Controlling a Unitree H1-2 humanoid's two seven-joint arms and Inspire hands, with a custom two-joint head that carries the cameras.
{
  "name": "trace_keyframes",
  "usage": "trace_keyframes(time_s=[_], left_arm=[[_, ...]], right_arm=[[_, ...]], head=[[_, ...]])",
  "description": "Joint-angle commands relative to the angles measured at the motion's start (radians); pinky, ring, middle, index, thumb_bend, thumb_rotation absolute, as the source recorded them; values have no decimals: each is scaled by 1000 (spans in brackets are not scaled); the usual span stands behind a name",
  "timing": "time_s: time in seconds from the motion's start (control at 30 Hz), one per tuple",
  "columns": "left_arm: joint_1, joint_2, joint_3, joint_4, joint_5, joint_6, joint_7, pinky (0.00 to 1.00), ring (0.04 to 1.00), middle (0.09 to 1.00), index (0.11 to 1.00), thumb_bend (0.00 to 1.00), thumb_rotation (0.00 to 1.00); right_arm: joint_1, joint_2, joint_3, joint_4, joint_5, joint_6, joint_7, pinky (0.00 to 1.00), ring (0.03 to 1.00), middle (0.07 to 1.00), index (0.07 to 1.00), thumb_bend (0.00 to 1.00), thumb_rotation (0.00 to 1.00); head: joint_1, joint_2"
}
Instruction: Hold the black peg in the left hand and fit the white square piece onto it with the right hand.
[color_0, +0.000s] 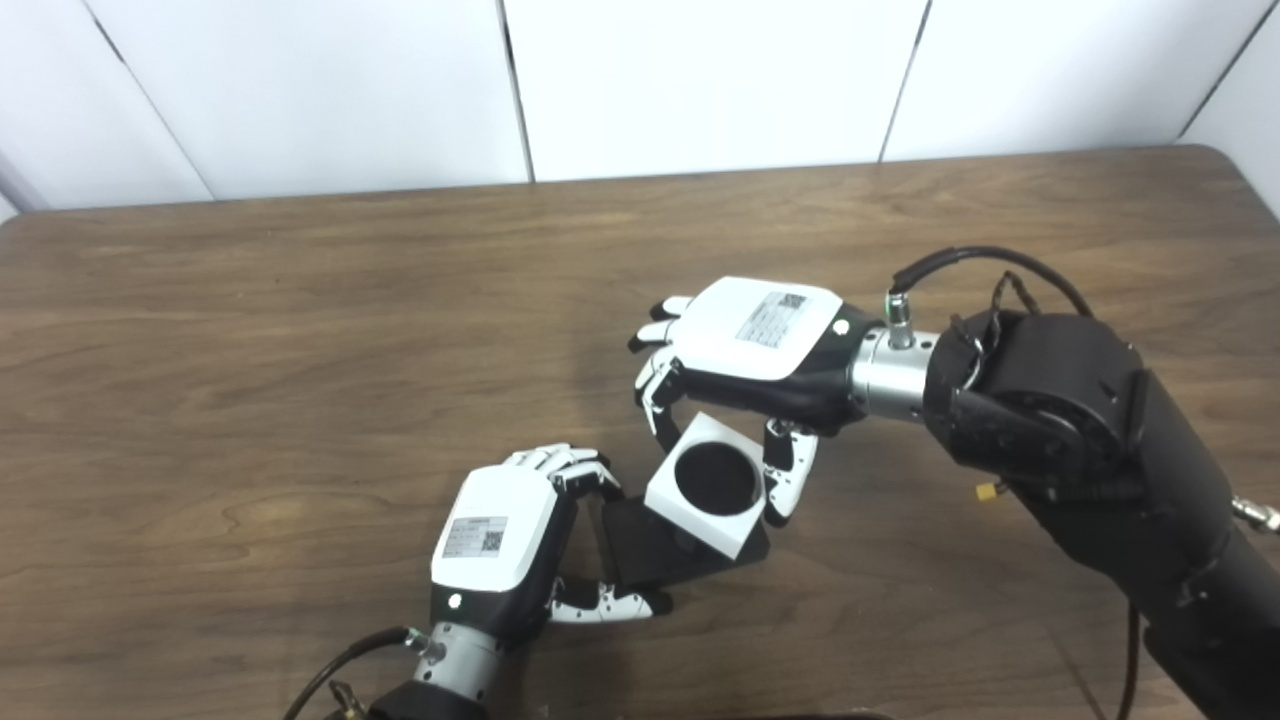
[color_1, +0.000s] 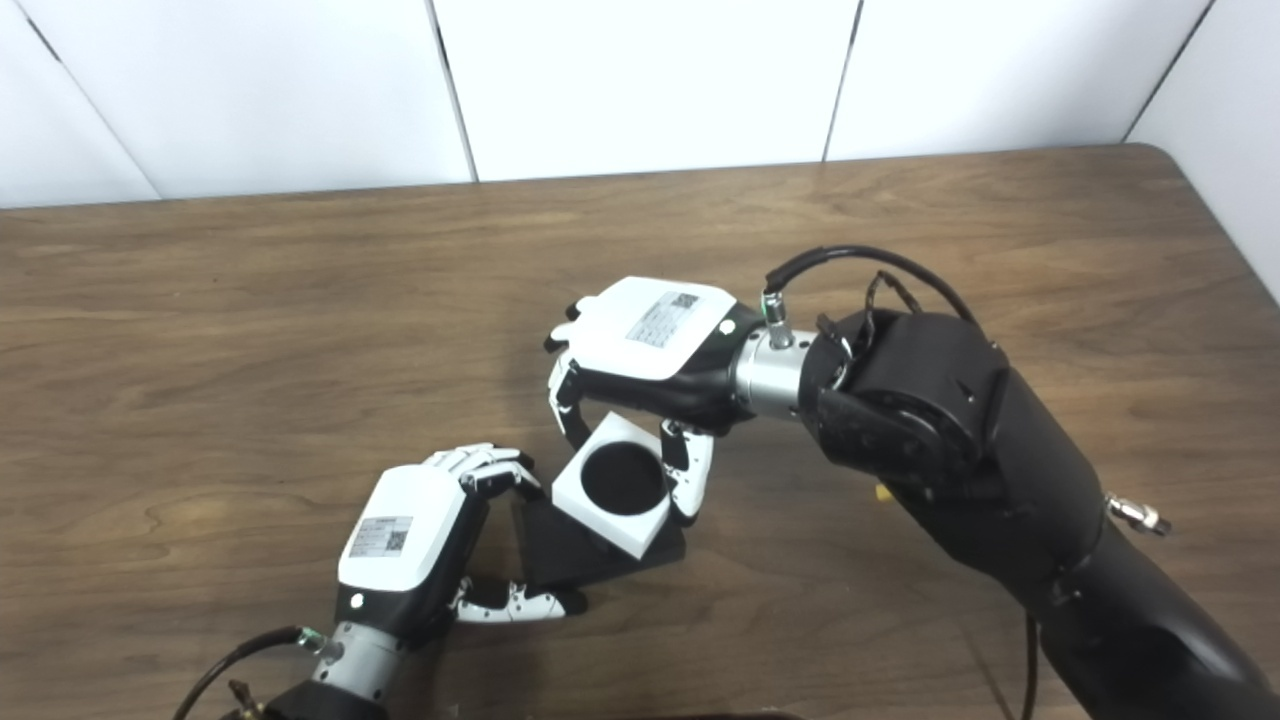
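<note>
White square piece (color_0: 712, 483) (black hole) — brown woodgrain table (color_0: 300, 350).

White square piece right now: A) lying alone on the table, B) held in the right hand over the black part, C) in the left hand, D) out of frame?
B: the right hand has its fingers on both sides of the white square piece, which sits over the black peg held by the left hand.
</note>
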Motion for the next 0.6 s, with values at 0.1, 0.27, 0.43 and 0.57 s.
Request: trace_keyframes(time_s=[0.1, 0.27, 0.43, 0.57], left_arm=[[4, -3, -4, -13, -1, -2, -21, 750, 798, 756, 487, 519, 48], [5, -3, -3, -15, -3, -2, -24, 754, 800, 758, 487, 519, 49], [6, -6, -2, -18, -2, 0, -27, 756, 800, 758, 487, 519, 49], [4, -4, -1, -11, -2, -5, -19, 754, 797, 755, 487, 520, 48]], right_arm=[[-23, -6, -14, -14, -12, -24, -18, 990, 932, 794, 484, 524, 131], [-22, -11, -7, -16, -41, -26, 4, 962, 931, 802, 492, 524, 139], [-16, -9, -3, -16, -66, -23, 22, 934, 931, 812, 631, 812, 154], [-15, -6, -15, -16, -52, -28, 18, 926, 928, 820, 679, 895, 217]], head=[[-1, 2], [0, 6], [0, 6], [-4, 4]])
